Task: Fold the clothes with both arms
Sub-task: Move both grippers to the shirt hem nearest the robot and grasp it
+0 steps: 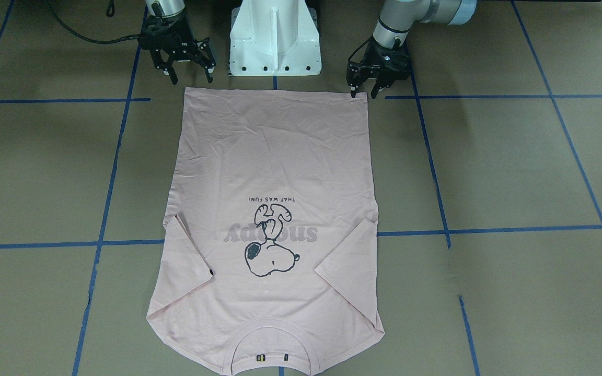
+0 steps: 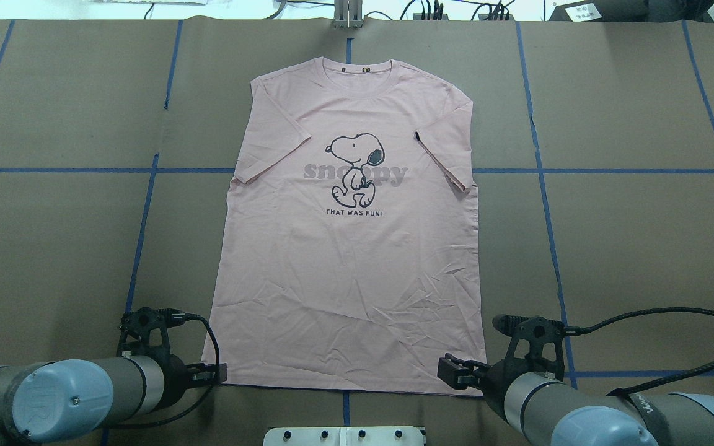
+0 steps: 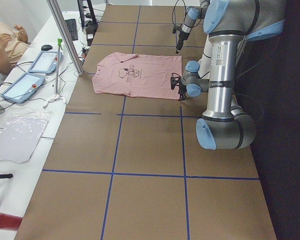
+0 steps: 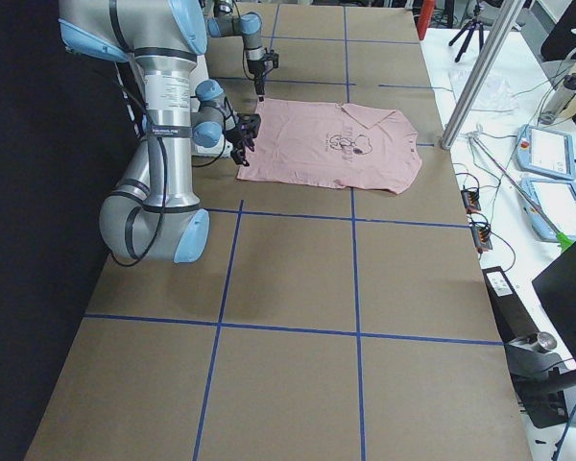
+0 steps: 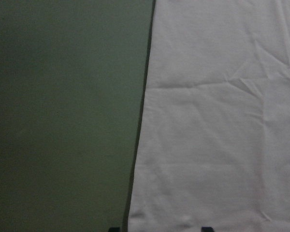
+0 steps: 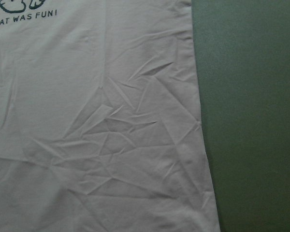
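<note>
brown paper-covered counter (image 2: 611, 248) w/ blue tape grid (image 2: 642, 171): pale pink short-sleeved cotton T-shirt (image 2: 357, 279) lies flat, print up, sleeves (image 2: 273, 142) folded in over body. Long axis runs straight out from robot: hem (image 2: 344, 388) nearest base, collar (image 2: 366, 75) at far end. grey tubular left arm (image 2: 53, 396) sits at hem's left corner, right arm (image 2: 580, 415) at right corner. left pincer (image 1: 362, 95) has fingers apart, straddling corner edge. right pincer (image 1: 191, 79) also spread, tips just short of hem. Next, prob: pinch both corners, carry hem twd collar.
</note>
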